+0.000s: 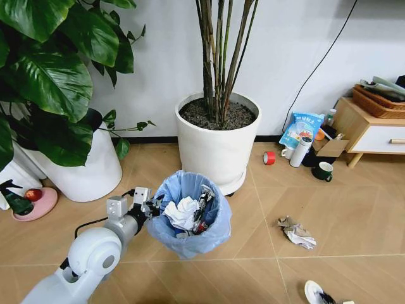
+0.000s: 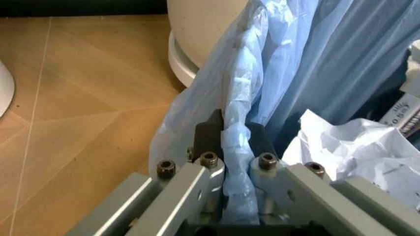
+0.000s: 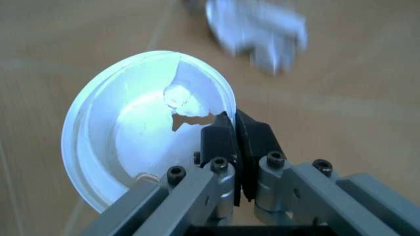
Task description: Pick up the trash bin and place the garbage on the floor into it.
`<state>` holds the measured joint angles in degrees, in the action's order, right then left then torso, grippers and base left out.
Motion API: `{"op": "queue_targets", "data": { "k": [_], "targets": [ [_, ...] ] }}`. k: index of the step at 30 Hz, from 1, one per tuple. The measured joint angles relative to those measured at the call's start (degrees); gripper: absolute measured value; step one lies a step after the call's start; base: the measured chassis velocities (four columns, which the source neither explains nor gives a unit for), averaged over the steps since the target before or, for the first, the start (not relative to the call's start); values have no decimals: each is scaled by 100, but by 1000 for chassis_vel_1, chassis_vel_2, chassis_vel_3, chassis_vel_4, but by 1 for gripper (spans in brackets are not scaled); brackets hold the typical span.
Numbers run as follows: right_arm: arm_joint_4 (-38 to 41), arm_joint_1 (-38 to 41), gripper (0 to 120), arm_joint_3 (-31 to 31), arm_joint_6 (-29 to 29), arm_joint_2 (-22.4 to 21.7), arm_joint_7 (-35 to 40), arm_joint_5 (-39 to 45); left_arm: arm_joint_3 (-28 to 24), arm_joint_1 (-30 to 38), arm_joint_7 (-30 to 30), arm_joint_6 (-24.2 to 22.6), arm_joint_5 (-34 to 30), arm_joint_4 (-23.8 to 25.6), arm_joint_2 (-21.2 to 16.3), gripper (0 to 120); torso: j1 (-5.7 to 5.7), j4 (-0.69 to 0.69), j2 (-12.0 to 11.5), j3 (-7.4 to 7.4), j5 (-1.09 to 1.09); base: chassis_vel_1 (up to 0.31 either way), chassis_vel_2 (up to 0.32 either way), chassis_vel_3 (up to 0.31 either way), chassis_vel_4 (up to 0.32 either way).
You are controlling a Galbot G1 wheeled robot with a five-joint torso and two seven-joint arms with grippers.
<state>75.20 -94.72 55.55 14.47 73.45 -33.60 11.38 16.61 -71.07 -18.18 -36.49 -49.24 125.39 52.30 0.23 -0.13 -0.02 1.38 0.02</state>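
Here, left gripper pinching the bin rim to steady it; right gripper clamped on a white lid over the floor, likely for dropping in.

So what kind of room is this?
Probably a home or office corner: big potted plants in white pots, a wooden floor, and a wooden side table by the wall. Crumpled paper litters the floor.

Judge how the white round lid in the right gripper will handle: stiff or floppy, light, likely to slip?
The white round lid looks thin and translucent, so probably light and slightly flexible. The right gripper pinches only its rim, beside a torn notch, so it may pivot or slip.
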Motion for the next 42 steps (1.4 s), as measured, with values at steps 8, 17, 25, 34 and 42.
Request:
{"op": "queue_targets", "data": {
  "k": [8,17,25,34,42],
  "targets": [
    [2164,108,0,-210,-628,-292,307,97,-71,-42,-8,0,29,-62,-24,0,0,0,0,0,-8,0,0,0,0],
    [3811,937,0,-1331,-1744,-1247,998,925,-159,122,-73,-6,-78,-205,-67,0,0,3,1,-1,-4,0,0,0,0],
    [4315,2433,0,-2785,-2598,-1958,1412,1854,-304,390,-68,-47,-230,-489,-84,0,0,1,1,0,-5,0,0,0,0],
    [4212,3751,0,-4529,-2825,-2013,1569,2161,-376,580,-71,-88,-363,-656,-76,0,0,1,1,0,-7,0,0,0,0],
    [3995,4226,0,-5435,-3053,-1983,1436,2063,-383,632,-82,-100,-418,-701,-74,0,0,1,1,0,-6,0,0,0,0]
  ]
}}
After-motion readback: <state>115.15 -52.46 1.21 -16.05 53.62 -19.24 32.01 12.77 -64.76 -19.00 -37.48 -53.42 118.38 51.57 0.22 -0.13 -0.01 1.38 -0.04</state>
